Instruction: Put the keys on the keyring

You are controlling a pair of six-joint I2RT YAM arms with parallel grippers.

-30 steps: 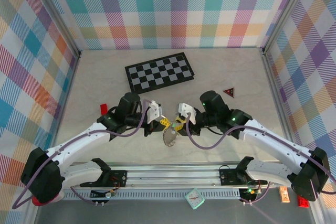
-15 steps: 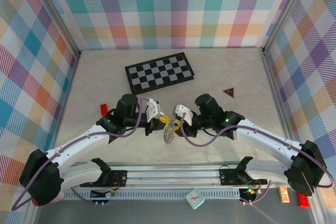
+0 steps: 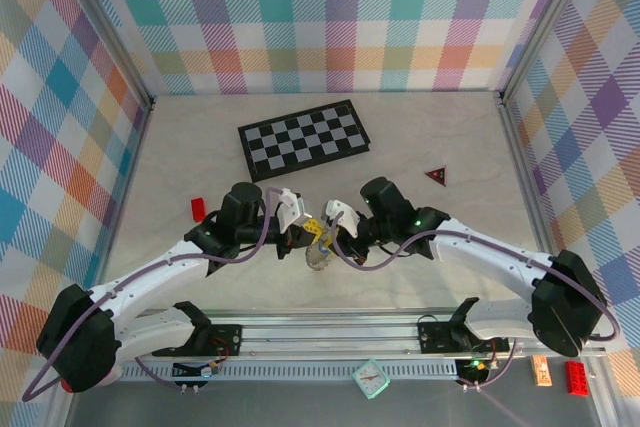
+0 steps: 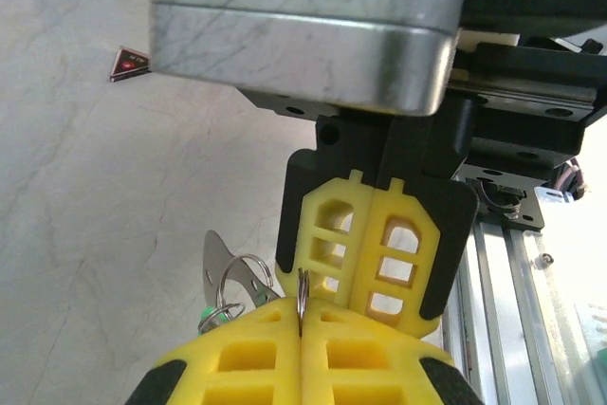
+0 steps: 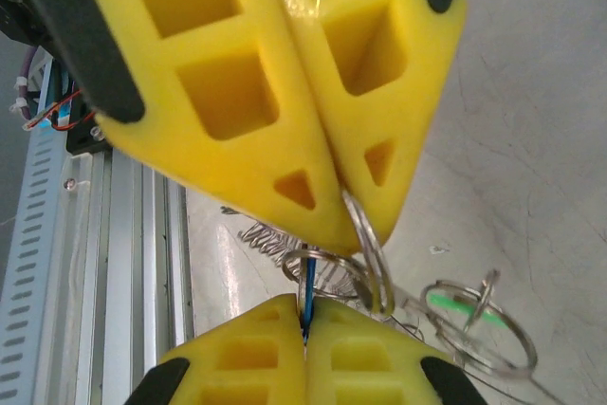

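Keyring (image 4: 301, 284) sat clamped in your left hand (image 4: 301, 315); your right hand (image 5: 305, 318) was clenched on the blue key (image 5: 307, 282); green key (image 5: 455, 301) was just beside.

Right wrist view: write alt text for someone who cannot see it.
Two shut yellow grippers face each other tip to tip: the right gripper, below, pinches a blue key; the left gripper, above, pinches the silver keyring. A green key lies beside them.
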